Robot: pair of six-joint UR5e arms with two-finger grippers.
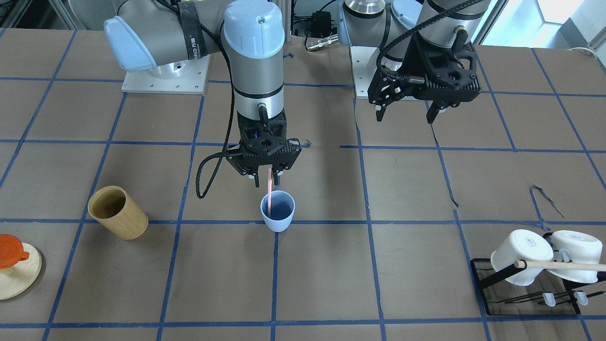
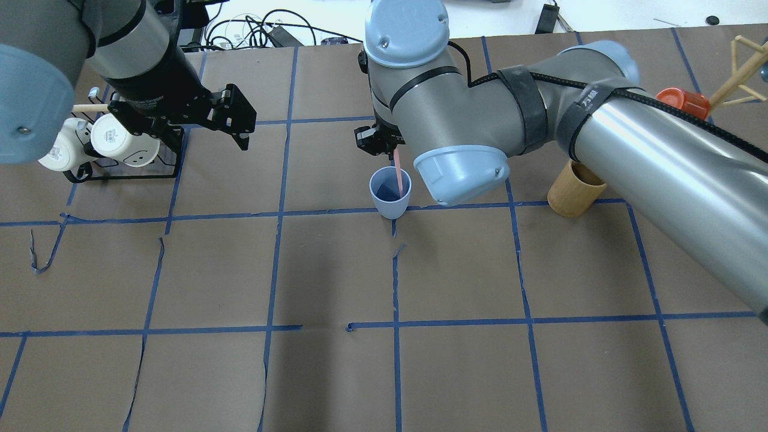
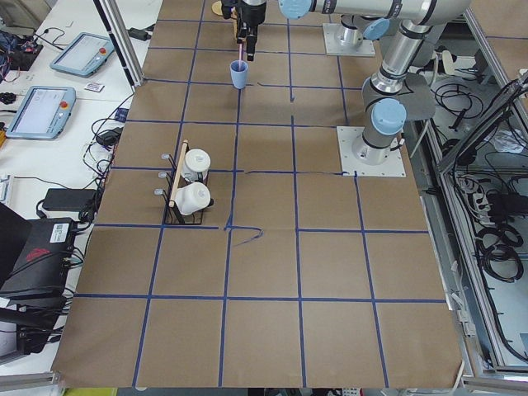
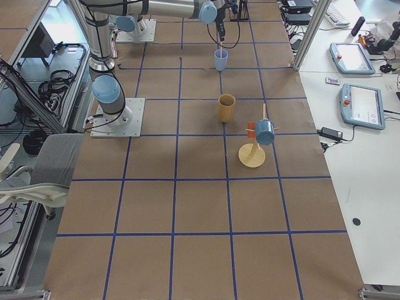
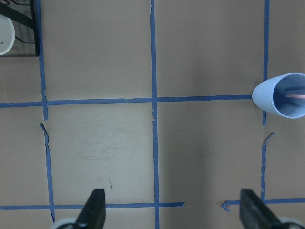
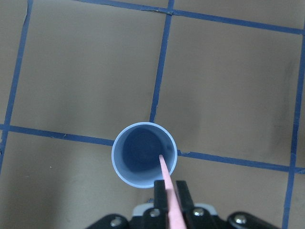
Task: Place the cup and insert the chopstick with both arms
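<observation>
2 hands: right hand [image 1: 266, 182] is letting go of chopstick [image 1: 269, 193], its tip sitting inside cup [image 1: 279, 222]; left hand [image 1: 406, 115] is hanging open, empty, aside.

brown-papered table [image 2: 336, 270] gridded with blue tape [image 2: 396, 372]. flanked by white benches [image 4: 369, 187] holding teach pendants [image 4: 362, 106] and cables [image 3: 107, 136], with a grey chair [image 4: 56, 162] nearby. brightly, evenly lit.

I read the bench [image 1: 426, 293] as covered in brown paper with a blue tape grid. A wooden tumbler [image 1: 118, 212] stands upright, open end up. Near it, an orange cup [image 1: 10, 251] hangs on a wooden stand [image 1: 21, 279]. At the opposite end, two white mugs [image 1: 521, 256] sit upside down on a black rack [image 1: 487, 277].
</observation>
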